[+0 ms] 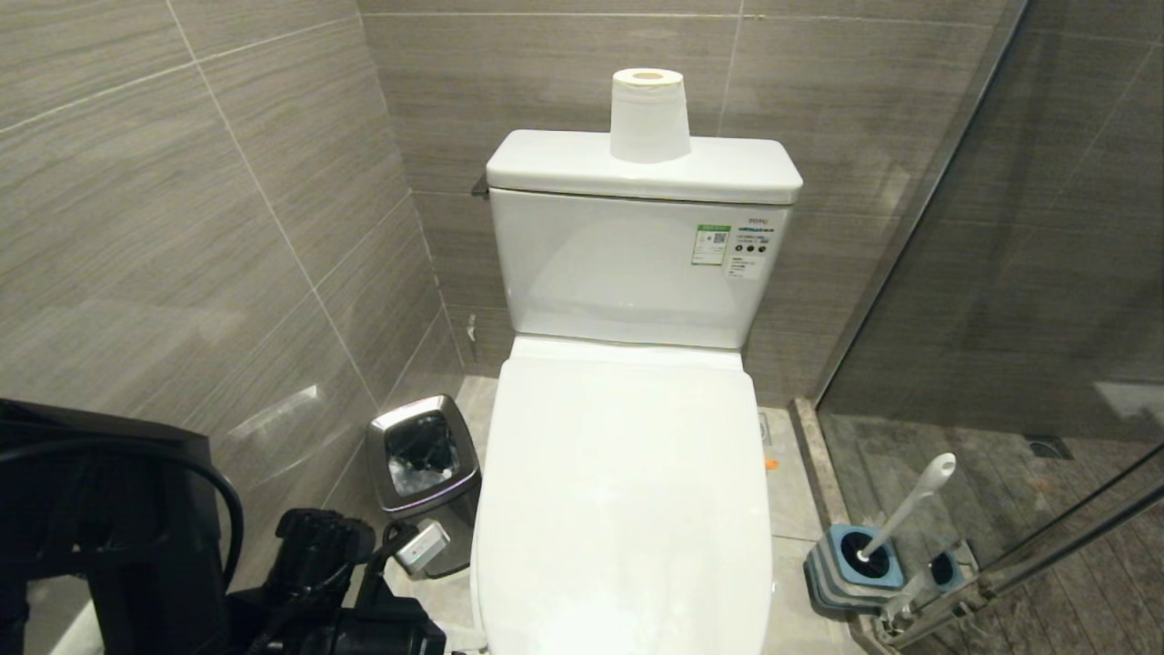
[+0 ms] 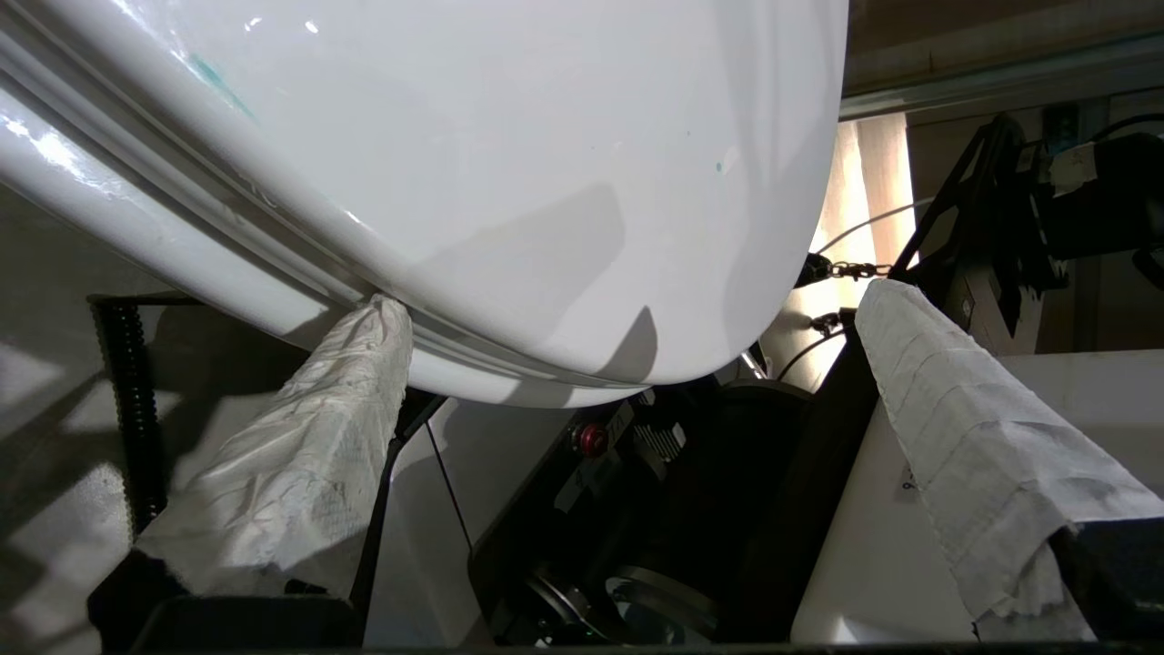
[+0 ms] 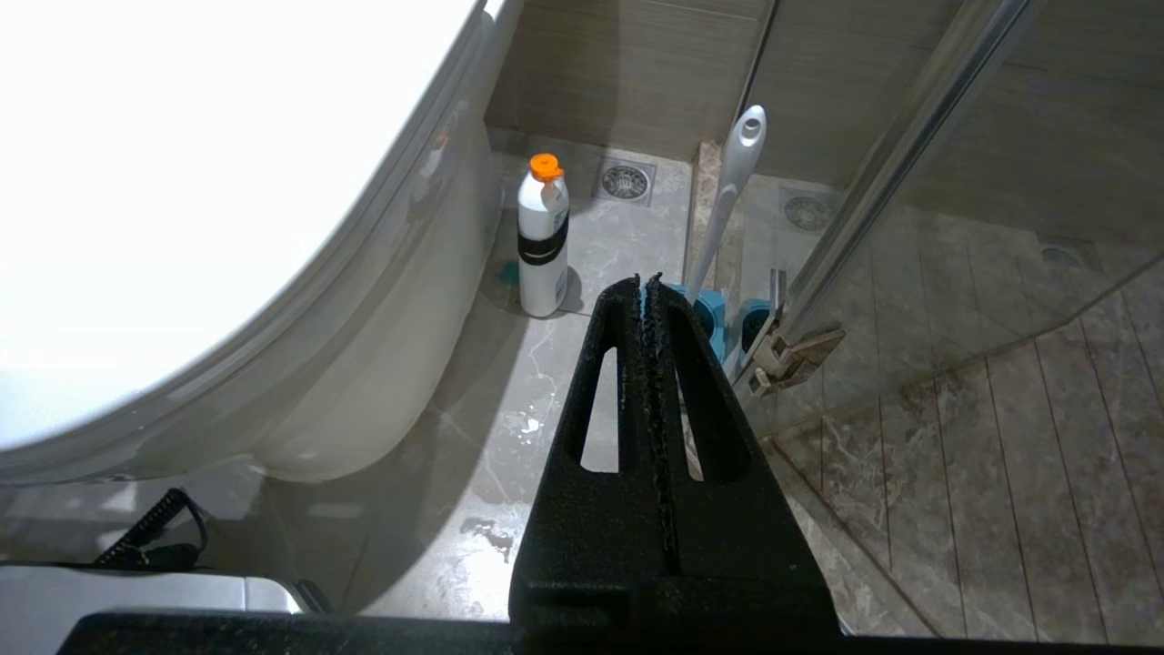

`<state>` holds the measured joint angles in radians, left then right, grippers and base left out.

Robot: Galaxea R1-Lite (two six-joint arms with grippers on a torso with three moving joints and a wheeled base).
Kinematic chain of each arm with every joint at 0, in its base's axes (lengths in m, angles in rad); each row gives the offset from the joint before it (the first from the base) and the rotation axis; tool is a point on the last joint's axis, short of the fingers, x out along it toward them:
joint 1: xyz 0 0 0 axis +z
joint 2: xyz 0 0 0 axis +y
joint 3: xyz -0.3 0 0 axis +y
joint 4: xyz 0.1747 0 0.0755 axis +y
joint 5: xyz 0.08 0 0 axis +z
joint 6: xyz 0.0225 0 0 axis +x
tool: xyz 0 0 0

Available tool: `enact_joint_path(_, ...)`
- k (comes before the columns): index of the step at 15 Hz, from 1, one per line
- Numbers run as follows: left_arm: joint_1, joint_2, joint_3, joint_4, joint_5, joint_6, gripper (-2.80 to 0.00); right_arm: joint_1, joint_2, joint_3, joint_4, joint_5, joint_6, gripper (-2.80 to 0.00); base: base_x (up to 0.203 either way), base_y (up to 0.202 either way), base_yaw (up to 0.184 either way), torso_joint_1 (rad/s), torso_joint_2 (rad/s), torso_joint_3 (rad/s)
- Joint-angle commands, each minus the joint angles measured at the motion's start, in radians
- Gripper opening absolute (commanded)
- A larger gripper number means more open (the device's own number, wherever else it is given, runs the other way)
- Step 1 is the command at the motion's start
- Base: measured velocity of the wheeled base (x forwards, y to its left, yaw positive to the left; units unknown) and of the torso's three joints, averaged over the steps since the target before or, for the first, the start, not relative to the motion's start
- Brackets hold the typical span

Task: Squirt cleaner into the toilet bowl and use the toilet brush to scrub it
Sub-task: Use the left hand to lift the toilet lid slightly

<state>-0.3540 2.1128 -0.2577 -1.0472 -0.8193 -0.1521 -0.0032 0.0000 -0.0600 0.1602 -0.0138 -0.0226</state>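
Two grippers showed, only one at work. Left gripper (image 2: pixel 627 346), fingers (image 2: pixel 309 437) wrapped in white paper and spread wide, empty, sat at the front edge of the closed toilet lid (image 1: pixel 627 491); one wrapped finger touched the seam under the lid's rim, the other stood apart off the front of it. Judged: it was set there to hook the lid and lift it, since the toilet bowl was covered and not visible at all. Right gripper (image 3: pixel 647 309) hung low beside the toilet w/ fingers pressed together, holding nothing, prob. parked until needed.

Toilet brush (image 1: pixel 905 509) stood tilted in its blue-grey holder (image 1: pixel 841 573) on the floor to the robot's right, near the glass shower door (image 1: pixel 1046 273), white handle leaning up toward the door. A white bottle w/ orange cap (image 3: pixel 543 236) stood upright on the floor against the toilet's base on that same side; likely the cleaner, though its label couldn't be read. Faint turquoise marks showed on the lid in the left wrist view.

Other things: steel bin (image 1: pixel 424 478) just beside the toilet on the robot's left, paper roll (image 1: pixel 647 114) on the tank (image 1: pixel 637 264). In the way, as a judgement: the lid first; then the glass door's frame crowding the brush handle.
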Motion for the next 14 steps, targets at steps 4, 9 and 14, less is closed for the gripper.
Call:
enact_joint_path(4,0.02,0.01,0.008,-0.005,0.084,0.053,0.0,0.0,-0.001,0.0,0.001,0.0,0.0,-2.8,0.0,0.0,0.0,0.0,0.0,0.0)
enact_joint_path(9,0.05,0.019,0.014,0.002,0.088,0.058,0.0,0.0,0.0,0.0,0.001,0.0,0.0,-2.8,0.0,0.0,0.0,0.0,0.0,0.0)
enact_joint_path(14,0.043,0.024,0.006,0.078,0.086,0.129,0.0,0.0,-0.002,0.0,0.001,0.0,0.0,-2.8,0.0,0.0,0.0,0.0,0.0,0.0)
